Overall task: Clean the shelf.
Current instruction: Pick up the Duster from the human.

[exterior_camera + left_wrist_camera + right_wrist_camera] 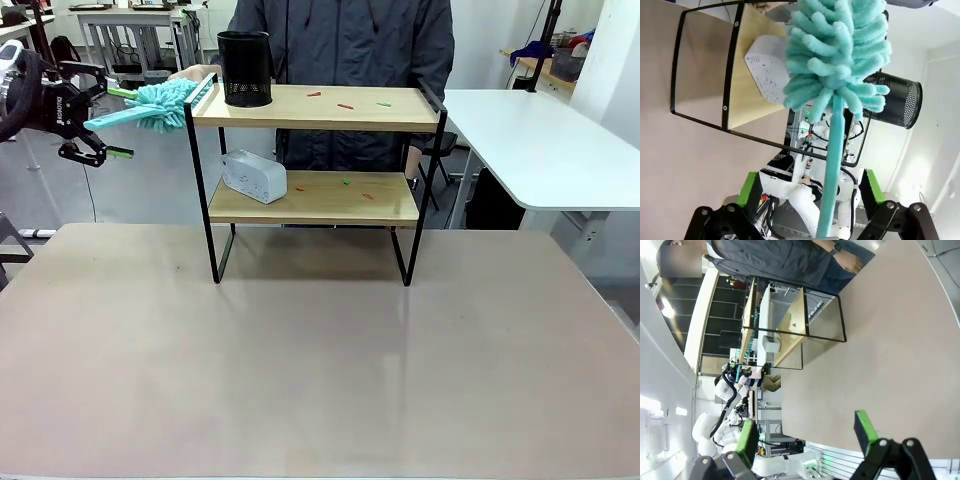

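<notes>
The shelf stands at the far side of the table, with small red and green scraps on both wooden boards. A teal fluffy duster hovers at the shelf's top left corner, and a person's hand holds it by the head. Its handle runs back between the fingers of my left gripper, which is open, its green pads well clear of the handle on both sides. My right gripper is open with nothing in it, far from the shelf.
A black mesh cup stands on the top board at the left. A white box lies on the lower board's left end. The person stands right behind the shelf. A white side table is at the right.
</notes>
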### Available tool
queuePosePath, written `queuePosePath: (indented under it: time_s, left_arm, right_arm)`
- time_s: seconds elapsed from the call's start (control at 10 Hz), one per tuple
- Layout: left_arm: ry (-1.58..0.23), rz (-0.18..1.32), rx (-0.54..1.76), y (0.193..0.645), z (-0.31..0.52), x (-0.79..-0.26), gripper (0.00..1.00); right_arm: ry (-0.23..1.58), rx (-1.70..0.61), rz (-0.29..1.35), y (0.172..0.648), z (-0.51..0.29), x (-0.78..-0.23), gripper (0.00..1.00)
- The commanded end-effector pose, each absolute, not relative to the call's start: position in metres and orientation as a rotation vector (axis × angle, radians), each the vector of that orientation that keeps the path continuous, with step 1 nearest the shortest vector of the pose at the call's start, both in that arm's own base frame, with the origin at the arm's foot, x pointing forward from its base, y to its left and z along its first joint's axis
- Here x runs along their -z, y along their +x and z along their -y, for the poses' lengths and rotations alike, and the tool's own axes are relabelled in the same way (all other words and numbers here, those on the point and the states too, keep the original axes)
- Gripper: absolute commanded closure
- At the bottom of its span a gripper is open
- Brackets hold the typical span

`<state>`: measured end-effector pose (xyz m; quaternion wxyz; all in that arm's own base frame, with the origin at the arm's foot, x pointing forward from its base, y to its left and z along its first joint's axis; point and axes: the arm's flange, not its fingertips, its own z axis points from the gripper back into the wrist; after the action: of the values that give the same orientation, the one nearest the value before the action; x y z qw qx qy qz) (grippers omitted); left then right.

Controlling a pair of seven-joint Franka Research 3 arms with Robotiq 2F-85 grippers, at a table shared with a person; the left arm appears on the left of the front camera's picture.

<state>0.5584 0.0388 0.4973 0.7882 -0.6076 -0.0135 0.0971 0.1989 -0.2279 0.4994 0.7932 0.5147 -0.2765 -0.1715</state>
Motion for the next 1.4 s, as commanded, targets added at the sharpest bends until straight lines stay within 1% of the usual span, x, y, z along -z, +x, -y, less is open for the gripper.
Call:
queuePosePath:
  time_s: [0.0, 0.1, 0.2, 0.3, 0.4, 0.6, 0.7, 0.8, 1.1, 1.2, 1.3]
  left_arm:
    - [-1.34, 0.039, -0.223, 0.552, -0.04, -0.502, 0.0]
    - [-1.351, 0.066, -0.223, 0.552, -0.038, -0.501, 0.25]
    - [-1.369, 0.051, -0.215, 0.551, -0.038, -0.501, 0.57]
    - [-1.388, 0.062, -0.213, 0.55, -0.038, -0.501, 0.82]
    - [-1.39, 0.066, -0.215, 0.551, -0.038, -0.501, 1.0]
    - [-1.437, 0.06, -0.233, 0.553, -0.038, -0.502, 1.0]
    - [-1.438, 0.038, -0.232, 0.553, -0.038, -0.501, 0.95]
    - [-1.444, 0.028, -0.237, 0.554, -0.037, -0.5, 1.0]
    - [-1.441, 0.037, -0.235, 0.55, -0.041, -0.501, 1.0]
    - [-1.43, 0.08, -0.187, 0.535, -0.054, -0.513, 1.0]
    - [-1.432, 0.106, -0.125, 0.507, -0.078, -0.533, 1.0]
  right_arm:
    - [1.116, 0.348, 0.623, 0.201, 0.228, -0.501, 0.0]
    - [1.116, 0.348, 0.623, 0.201, 0.228, -0.501, 0.0]
    - [1.116, 0.348, 0.623, 0.201, 0.228, -0.501, 0.0]
    - [1.116, 0.348, 0.623, 0.201, 0.228, -0.501, 0.0]
    - [1.116, 0.348, 0.623, 0.201, 0.228, -0.501, 0.0]
    - [1.116, 0.348, 0.623, 0.201, 0.228, -0.501, 0.0]
    - [1.116, 0.348, 0.623, 0.201, 0.228, -0.501, 0.0]
    - [1.116, 0.348, 0.623, 0.201, 0.228, -0.501, 0.0]
    - [1.116, 0.348, 0.623, 0.201, 0.228, -0.501, 0.0]
    - [1.116, 0.348, 0.623, 0.201, 0.228, -0.501, 0.0]
    - [1.116, 0.348, 0.623, 0.201, 0.228, -0.501, 0.0]
